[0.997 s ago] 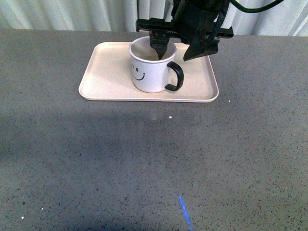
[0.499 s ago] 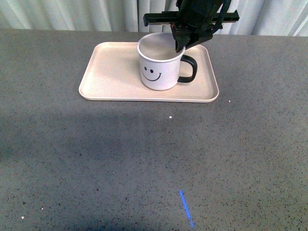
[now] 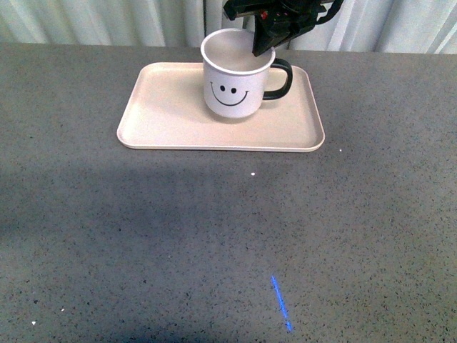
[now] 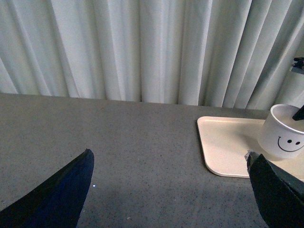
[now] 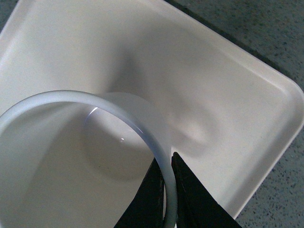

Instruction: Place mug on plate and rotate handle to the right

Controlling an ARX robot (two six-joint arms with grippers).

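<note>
Mug (image 3: 232,89) turns since earlier, handle (image 3: 280,78) now upper right; your right gripper (image 3: 258,46) pinches its rim (image 5: 61,96) to steer.

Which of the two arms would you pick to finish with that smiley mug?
Right. The right gripper pinches the rim of the mug beside the handle, which points right, just above the plate. The left gripper hangs open off to the side, with bare table between it and the plate.
</note>
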